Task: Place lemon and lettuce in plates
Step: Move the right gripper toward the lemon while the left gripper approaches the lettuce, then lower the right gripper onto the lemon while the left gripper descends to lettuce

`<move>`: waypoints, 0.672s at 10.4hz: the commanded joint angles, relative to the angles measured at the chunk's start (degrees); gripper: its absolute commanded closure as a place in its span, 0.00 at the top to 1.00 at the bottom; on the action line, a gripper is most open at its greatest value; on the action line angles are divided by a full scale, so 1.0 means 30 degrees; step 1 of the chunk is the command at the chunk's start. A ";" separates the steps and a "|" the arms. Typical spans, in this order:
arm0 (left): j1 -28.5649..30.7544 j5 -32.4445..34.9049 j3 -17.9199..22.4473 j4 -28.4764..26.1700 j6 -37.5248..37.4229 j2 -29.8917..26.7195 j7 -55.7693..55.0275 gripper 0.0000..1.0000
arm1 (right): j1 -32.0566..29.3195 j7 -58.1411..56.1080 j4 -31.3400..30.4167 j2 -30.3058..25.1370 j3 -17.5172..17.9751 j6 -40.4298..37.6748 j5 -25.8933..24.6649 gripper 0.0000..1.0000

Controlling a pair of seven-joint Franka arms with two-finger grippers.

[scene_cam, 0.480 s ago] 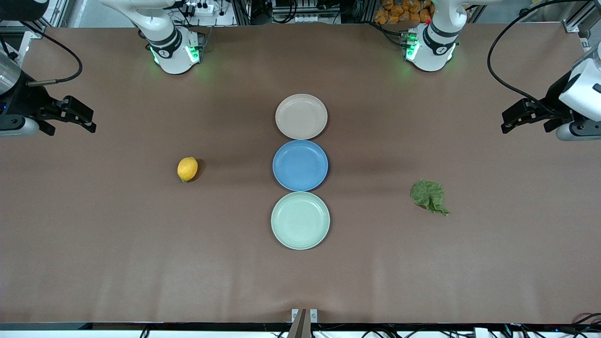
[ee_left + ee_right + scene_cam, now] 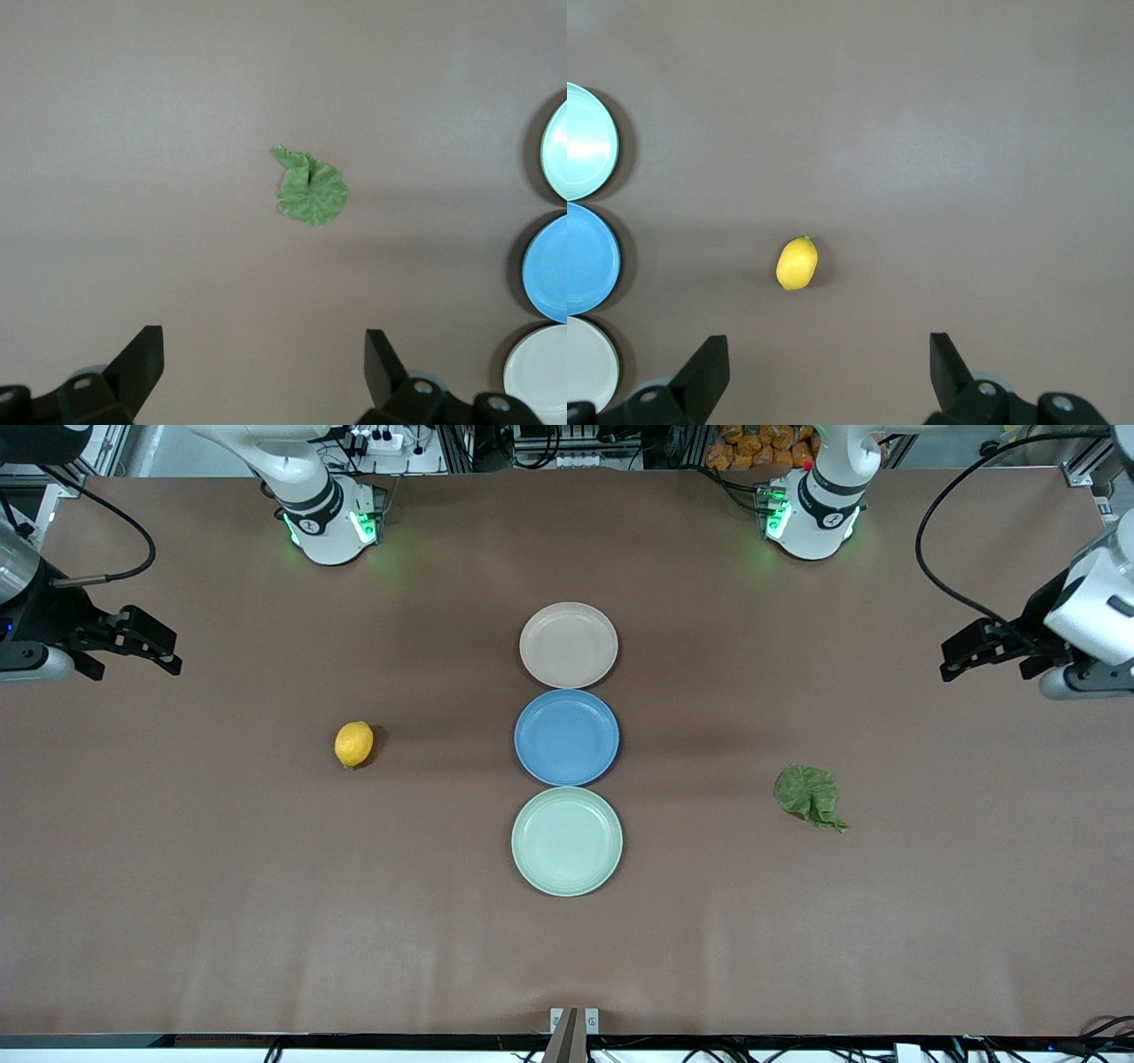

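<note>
The yellow lemon [image 2: 353,744] lies on the table toward the right arm's end; it also shows in the right wrist view [image 2: 797,263]. The dark green lettuce [image 2: 809,795] lies toward the left arm's end and shows in the left wrist view [image 2: 310,188]. The beige-pink plate [image 2: 568,645] and the mint plate [image 2: 567,841] lie empty in the middle. My right gripper [image 2: 168,651] [image 2: 828,354] is open and empty over bare table at its end. My left gripper [image 2: 952,660] [image 2: 264,354] is open and empty over bare table at its end.
A blue plate [image 2: 567,737] lies between the two pale plates, touching both, in a row running from the robots' side toward the front camera. The brown table [image 2: 266,921] is bare around the lemon and the lettuce. Cables hang near both arms at the table's ends.
My left gripper has come down slightly. The right arm, the lemon, the lettuce and the plates have not moved.
</note>
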 commanded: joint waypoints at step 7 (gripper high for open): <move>-0.0225 0.0363 -0.0095 -0.2847 0.6148 0.5249 0.0149 1.00 | 0.1581 0.2570 -0.4447 0.2886 0.0176 0.5585 0.0384 1.00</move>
